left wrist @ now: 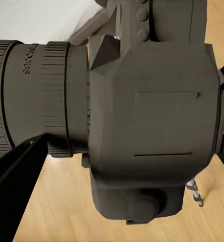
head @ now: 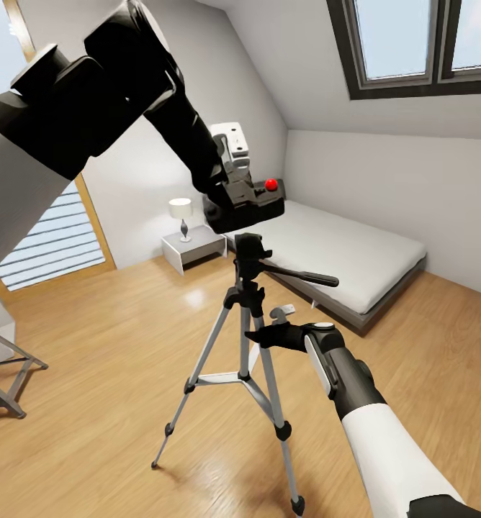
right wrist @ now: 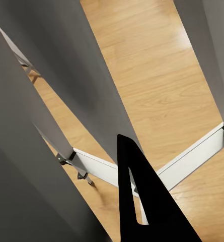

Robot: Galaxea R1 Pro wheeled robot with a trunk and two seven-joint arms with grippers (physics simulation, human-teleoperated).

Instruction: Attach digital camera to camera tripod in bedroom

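Our left pincer is clamped on the boxy black digital camera, just above the silver-legged tripod's black pan head. Our right pincer seems clamped on a tripod leg, though we cannot tell.

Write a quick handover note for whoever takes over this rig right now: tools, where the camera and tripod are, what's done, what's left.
Left tool: shut on the digital camera, held just above the tripod's pan head.
Right tool: at the camera tripod, against its upper legs; whether it grips cannot be told.
Tripod stands upright on the wood floor near the bed.
Done: camera picked up and brought over the head.
Left: lower the camera onto the pan head, seat it, release.
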